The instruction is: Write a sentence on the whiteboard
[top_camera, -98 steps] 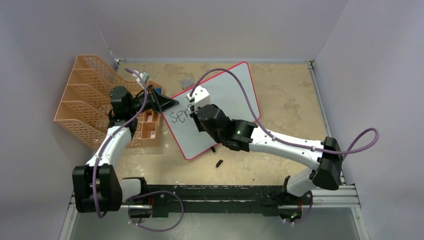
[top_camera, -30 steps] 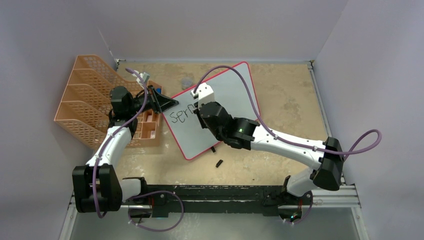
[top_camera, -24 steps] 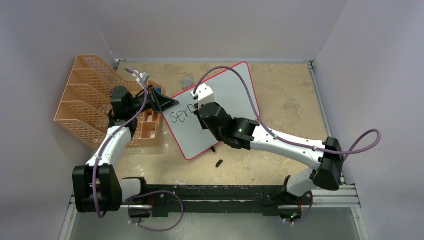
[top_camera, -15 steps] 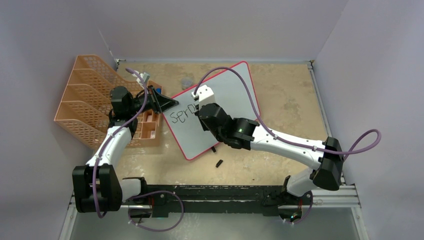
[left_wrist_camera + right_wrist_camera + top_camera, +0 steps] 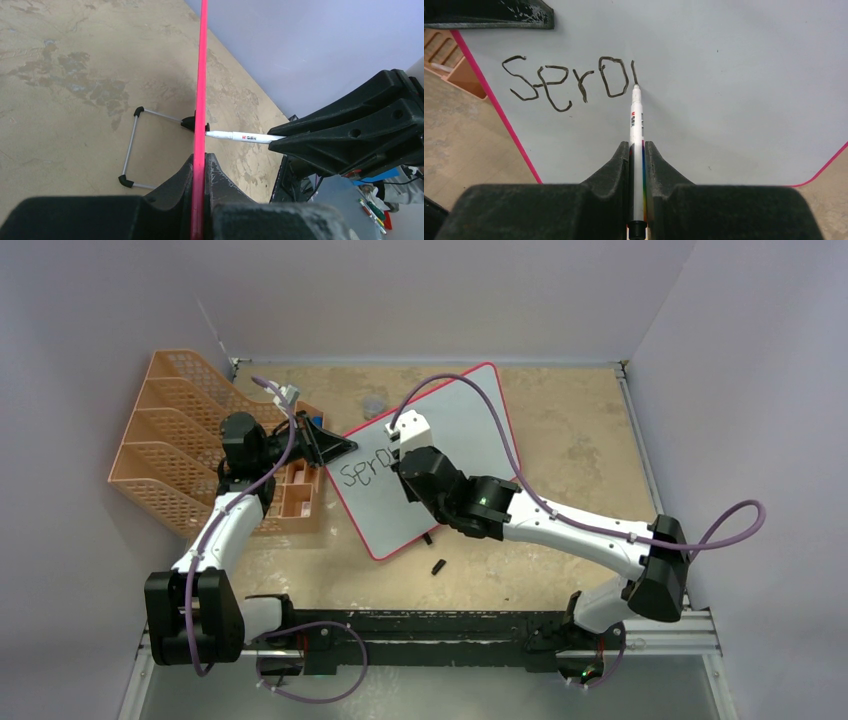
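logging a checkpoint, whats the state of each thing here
whiteboard, edge clamped by the left gripper, partly written
sentence, unfinished, four letters and a stroke
marker, uncapped, tip at the last stroke's end
left gripper, shut on the whiteboard
right gripper, shut on the marker
file rack, upright beside the whiteboard

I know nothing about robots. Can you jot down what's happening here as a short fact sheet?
Left tool: shut on the red edge of the whiteboard
Right tool: shut on a white marker
Marker tip: on the board, at the foot of the rightmost stroke
Sentence: unfinished, roughly "Sero" plus one stroke
Left of board: orange mesh file rack
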Controlling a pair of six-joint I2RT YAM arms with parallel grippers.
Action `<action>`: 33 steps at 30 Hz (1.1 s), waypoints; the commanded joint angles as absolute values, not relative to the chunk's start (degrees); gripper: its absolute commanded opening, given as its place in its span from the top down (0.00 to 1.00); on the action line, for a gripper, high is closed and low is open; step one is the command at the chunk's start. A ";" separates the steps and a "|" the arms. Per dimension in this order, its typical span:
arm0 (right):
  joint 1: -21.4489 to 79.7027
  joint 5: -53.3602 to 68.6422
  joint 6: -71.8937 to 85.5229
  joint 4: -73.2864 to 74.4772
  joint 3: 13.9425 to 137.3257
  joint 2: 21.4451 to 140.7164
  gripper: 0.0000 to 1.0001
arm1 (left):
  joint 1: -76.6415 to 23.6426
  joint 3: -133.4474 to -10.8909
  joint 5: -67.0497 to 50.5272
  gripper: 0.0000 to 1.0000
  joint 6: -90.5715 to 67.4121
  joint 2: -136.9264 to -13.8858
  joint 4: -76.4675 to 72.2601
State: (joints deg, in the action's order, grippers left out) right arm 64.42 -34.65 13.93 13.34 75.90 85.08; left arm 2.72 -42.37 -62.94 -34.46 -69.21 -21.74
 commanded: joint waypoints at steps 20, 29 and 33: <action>63.64 -35.56 12.19 5.54 75.88 83.54 1.00 | 1.59 -42.89 -65.37 1.00 -32.66 -69.35 -21.88; 63.46 -34.77 12.39 6.24 76.03 84.63 1.00 | 1.58 -42.90 -65.39 1.00 -32.64 -69.30 -21.88; 63.22 -35.21 12.34 6.02 76.03 84.81 1.00 | 1.61 -42.91 -65.35 1.00 -32.63 -69.26 -21.80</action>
